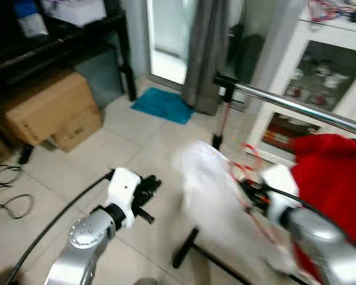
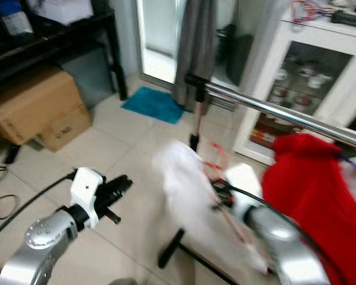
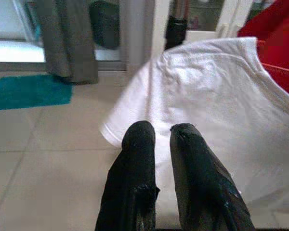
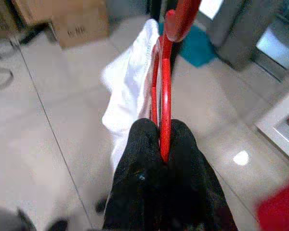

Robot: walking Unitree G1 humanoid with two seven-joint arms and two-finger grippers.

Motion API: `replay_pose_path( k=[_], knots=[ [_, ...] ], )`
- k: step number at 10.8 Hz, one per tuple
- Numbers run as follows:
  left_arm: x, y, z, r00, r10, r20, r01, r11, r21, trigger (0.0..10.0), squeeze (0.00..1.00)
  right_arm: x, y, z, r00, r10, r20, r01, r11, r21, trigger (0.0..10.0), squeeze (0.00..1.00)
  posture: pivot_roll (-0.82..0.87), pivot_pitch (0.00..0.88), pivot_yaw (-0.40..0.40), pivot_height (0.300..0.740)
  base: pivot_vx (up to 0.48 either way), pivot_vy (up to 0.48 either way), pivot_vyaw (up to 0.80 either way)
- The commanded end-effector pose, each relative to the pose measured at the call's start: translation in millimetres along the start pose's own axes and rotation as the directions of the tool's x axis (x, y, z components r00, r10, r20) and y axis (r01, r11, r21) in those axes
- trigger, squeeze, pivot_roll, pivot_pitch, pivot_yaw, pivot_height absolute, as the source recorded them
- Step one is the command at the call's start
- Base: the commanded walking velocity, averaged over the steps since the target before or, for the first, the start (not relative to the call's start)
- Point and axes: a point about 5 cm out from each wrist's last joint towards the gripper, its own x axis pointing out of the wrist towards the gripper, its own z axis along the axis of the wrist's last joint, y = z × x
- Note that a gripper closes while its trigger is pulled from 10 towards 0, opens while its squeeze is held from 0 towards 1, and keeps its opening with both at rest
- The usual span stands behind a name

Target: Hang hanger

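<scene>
Tiled floor (image 1: 136,148), right claw (image 4: 161,144) clamping red hanger (image 4: 164,82)

Glossy red plastic hanger (image 4: 164,91), soft white cloth shirt (image 3: 216,110), polished metal rail (image 1: 296,107), shiny floor tiles (image 1: 124,148)

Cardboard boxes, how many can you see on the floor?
3: a large cardboard box under the black table at the left, a smaller box against its front, and part of another at the far left edge. Others may be hidden.

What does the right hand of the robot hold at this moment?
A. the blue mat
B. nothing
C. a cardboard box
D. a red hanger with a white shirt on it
D: in the right wrist view the right hand is closed on the red hanger, which carries the white shirt.
</scene>
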Motion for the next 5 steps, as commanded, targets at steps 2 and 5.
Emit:
replay_pose_path(
  k=[2,5],
  knots=[
    [-5.9,-3.5,1.6,0.999,-0.052,-0.010,0.052,0.998,0.016,10.0,0.00,-20.3,-21.7,-5.7,0.995,-0.031,-0.092,0.026,0.998,-0.048,10.0,0.00,0.09,0.046,-0.025,0.740,0.000,0.000,0.00],
    [-5.8,-18.9,12.4,0.974,-0.226,0.026,0.225,0.974,0.031,10.0,0.00,-18.0,-51.1,25.1,0.929,-0.363,0.070,0.353,0.928,0.119,10.0,0.00,0.08,0.048,-0.026,0.740,0.000,0.000,0.00]
  ],
)
